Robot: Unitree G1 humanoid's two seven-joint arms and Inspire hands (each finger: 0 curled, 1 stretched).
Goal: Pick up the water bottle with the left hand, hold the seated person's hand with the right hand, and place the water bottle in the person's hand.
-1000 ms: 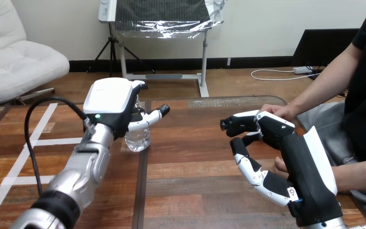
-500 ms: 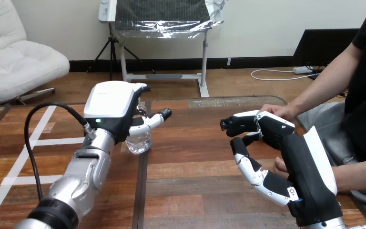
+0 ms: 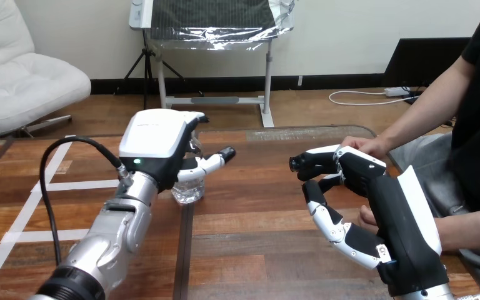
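The clear water bottle point(image 3: 187, 190) shows below my left hand point(image 3: 156, 140), at the table's middle left. That hand is wrapped round it from the side, and its thumb point(image 3: 215, 161) reaches out to the right. My right hand point(image 3: 356, 172) hovers at the right with relaxed fingers point(image 3: 312, 161) pointing left and nothing between them and the thumb. The person's hand point(image 3: 362, 145) rests at the table's far right edge, just behind my right hand's knuckles, touching or nearly so. A second hand of the person point(image 3: 367, 217) peeks out from behind my right palm.
The wooden table point(image 3: 256, 206) lies bare between my two hands. The person's forearm point(image 3: 475, 228) stretches along the right edge behind my right arm.
My left hand has moved to the right and a little nearer, and the bottle has moved with it. My right hand and the person's hands have stayed still.
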